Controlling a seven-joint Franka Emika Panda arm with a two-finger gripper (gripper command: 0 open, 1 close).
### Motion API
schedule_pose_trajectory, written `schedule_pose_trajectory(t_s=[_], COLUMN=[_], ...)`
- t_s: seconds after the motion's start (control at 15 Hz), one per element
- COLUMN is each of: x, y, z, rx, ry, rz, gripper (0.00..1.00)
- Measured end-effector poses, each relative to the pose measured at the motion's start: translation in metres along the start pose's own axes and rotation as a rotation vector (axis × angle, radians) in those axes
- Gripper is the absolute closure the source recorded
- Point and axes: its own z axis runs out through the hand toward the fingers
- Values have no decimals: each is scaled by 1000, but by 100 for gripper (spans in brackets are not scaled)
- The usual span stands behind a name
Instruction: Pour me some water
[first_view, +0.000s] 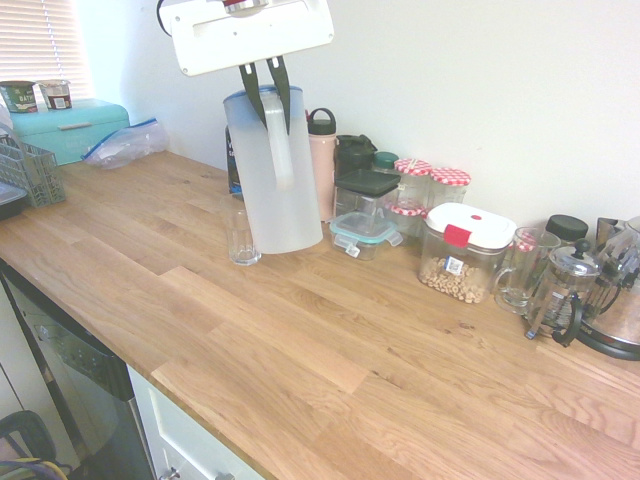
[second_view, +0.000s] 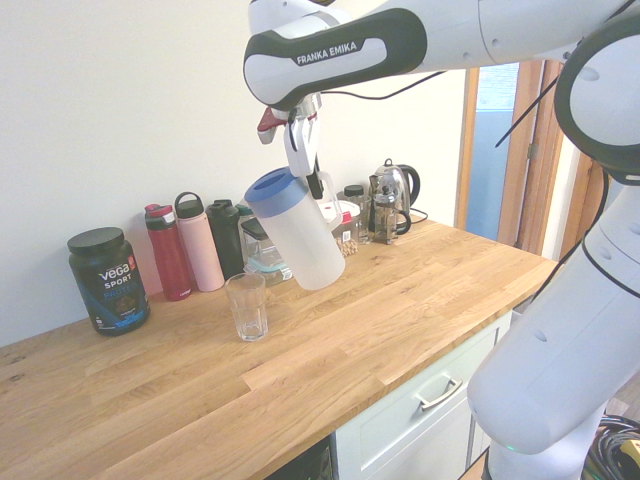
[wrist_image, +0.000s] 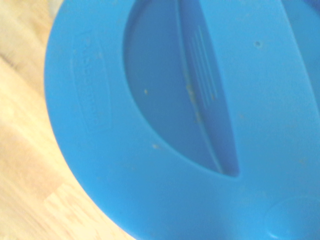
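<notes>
Above the wooden counter (second_view: 330, 350) the pitcher (second_view: 295, 230) hangs tilted, its blue lid (wrist_image: 190, 125) filling the wrist view. Only the second exterior view shows it leaning toward the glass (second_view: 246, 306), clear of it. The gripper (first_view: 264, 92) is clamped on the pitcher's handle (first_view: 277, 140), the body hanging below.
</notes>
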Motion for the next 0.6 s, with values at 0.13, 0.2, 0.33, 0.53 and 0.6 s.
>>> schedule_pose_trajectory(t_s=[0.13, 0.2, 0.33, 0.53, 0.6], x=[0, 1, 1, 0, -1], y=[-17, -24, -37, -54, -58], z=[6, 9, 14, 21, 24], rx=[-44, -68, -105, -152, -171], ry=[-31, -45, -67, -90, -100], rz=[-55, -78, -116, -165, -181], gripper=[100, 100, 100, 100, 100])
